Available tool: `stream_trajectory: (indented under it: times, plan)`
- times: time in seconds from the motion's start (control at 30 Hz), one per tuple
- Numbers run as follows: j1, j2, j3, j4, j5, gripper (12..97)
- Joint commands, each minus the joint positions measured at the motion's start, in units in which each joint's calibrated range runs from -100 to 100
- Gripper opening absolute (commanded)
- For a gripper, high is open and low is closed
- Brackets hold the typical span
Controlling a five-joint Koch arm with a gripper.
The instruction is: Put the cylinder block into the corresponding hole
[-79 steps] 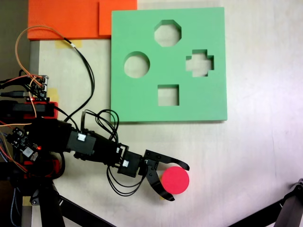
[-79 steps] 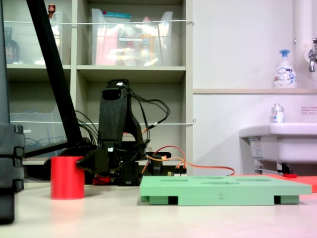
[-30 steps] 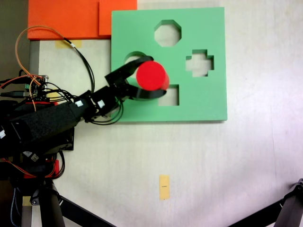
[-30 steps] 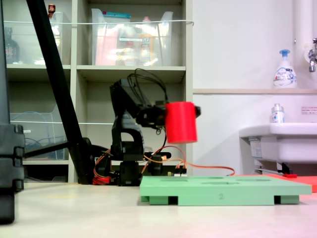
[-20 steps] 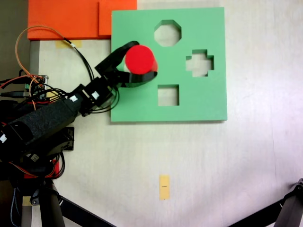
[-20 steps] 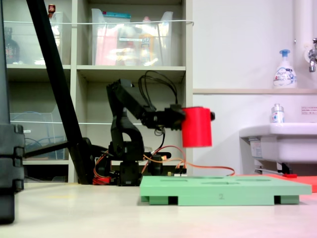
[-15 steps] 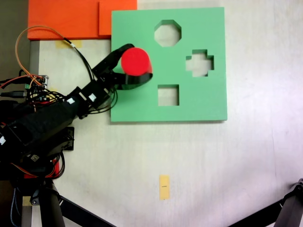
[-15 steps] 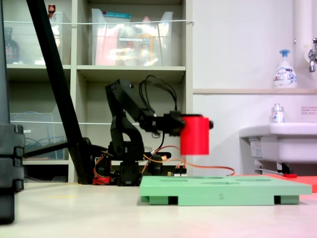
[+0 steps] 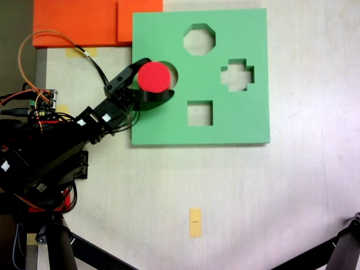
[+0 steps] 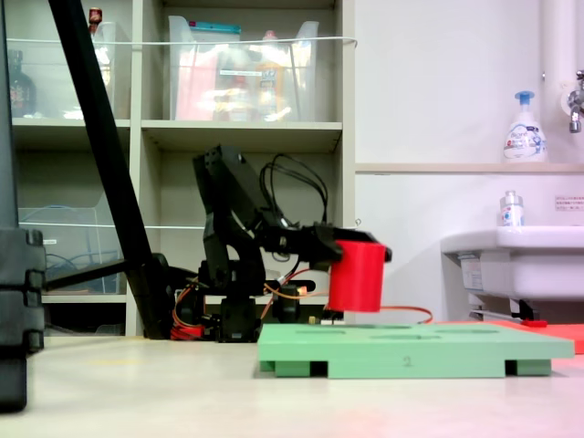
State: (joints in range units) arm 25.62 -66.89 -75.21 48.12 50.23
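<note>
The red cylinder block [image 9: 153,76] [image 10: 356,276] hangs upright just above the green foam board [image 9: 236,121] [image 10: 411,351], held between the black jaws of my gripper [image 9: 153,79] [image 10: 358,254]. From above it covers most of the circular cutout [image 9: 172,75], whose right edge shows as a crescent. In the side view its base sits a little above the board's top and is tilted slightly. My arm reaches in from the left in both fixed views.
The board also has an octagonal cutout [image 9: 199,39], a cross cutout [image 9: 237,75] and a square cutout [image 9: 199,113]. Orange foam sheets [image 9: 84,22] lie at the back left. A yellow tape mark [image 9: 194,222] sits on the table. Tripod legs [image 9: 67,247] stand near the bottom left.
My gripper carried the red cylinder from the table near the tape mark up over the board, then left and down. It now hangs lower, over the circular cutout.
</note>
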Motion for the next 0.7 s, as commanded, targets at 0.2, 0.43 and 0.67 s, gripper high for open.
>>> stream_trajectory:
  times: [0.2,0.43,0.67]
  plan:
    - [1.2,11.4,9.1,6.4,-0.4,38.8]
    - [1.8,17.5,12.8,7.4,-0.4,38.9]
    - [2.3,23.2,15.8,7.7,-0.4,39.5]
